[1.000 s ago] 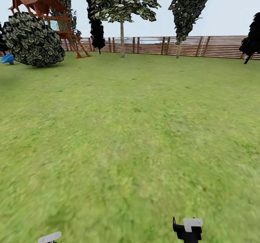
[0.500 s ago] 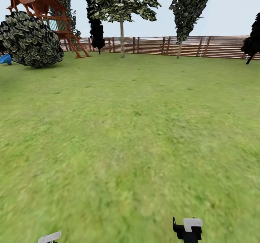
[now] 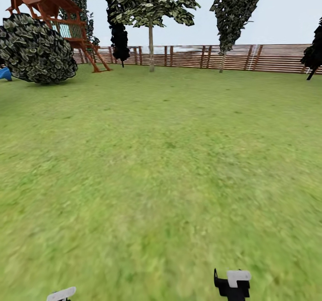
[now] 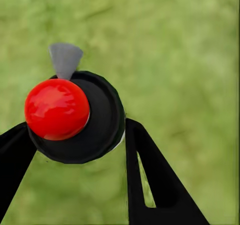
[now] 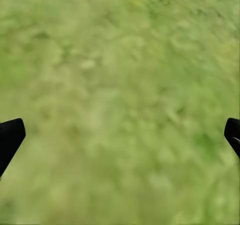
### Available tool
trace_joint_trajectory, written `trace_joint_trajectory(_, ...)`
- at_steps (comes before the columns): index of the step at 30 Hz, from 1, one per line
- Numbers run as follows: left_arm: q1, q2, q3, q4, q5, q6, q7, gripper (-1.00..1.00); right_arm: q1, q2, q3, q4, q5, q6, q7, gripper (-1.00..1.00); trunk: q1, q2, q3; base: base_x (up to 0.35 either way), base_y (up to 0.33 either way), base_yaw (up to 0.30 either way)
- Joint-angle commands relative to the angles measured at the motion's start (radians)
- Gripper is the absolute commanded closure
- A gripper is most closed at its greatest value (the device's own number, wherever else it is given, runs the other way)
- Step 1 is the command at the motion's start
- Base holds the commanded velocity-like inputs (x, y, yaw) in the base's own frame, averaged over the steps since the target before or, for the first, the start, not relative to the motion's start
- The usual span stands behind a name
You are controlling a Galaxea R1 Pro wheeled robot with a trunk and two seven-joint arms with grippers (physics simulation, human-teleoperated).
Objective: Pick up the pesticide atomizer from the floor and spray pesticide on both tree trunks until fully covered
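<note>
Left gripper (image 4: 75, 150) clamped on pesticide atomizer (image 4: 75, 117), seen by left wrist. Right gripper (image 5: 120, 135) spread wide over grass (image 5: 120, 60). Trees (image 3: 151, 46) ahead, head view.

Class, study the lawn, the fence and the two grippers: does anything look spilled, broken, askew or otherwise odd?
Nothing stands out. The pesticide atomizer sits between the left gripper fingers, the right gripper is open over grass, and the fence runs level.

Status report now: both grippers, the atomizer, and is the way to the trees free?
Left gripper shut on atomizer. Right gripper open, over grass. Two trees far ahead by fence; open lawn between.
</note>
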Motion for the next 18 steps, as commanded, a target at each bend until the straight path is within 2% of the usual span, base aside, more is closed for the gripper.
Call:
trace_joint_trajectory(1, 0.0, 0.0, -0.008, 0.0, 0.002, -0.002, 0.007, 1.0, 0.0, 0.0, 0.009, 0.0, -0.009, -0.003, -0.002, -1.0, 0.0, 0.0, -0.001, 0.338, 0.0, 0.0)
trace_joint_trajectory(18, 0.0, 0.0, -0.008, 0.0, 0.002, -0.003, 0.007, 1.0, 0.0, 0.0, 0.009, 0.001, -0.009, -0.003, -0.002, -1.0, 0.0, 0.0, -0.001, 0.338, 0.0, 0.0)
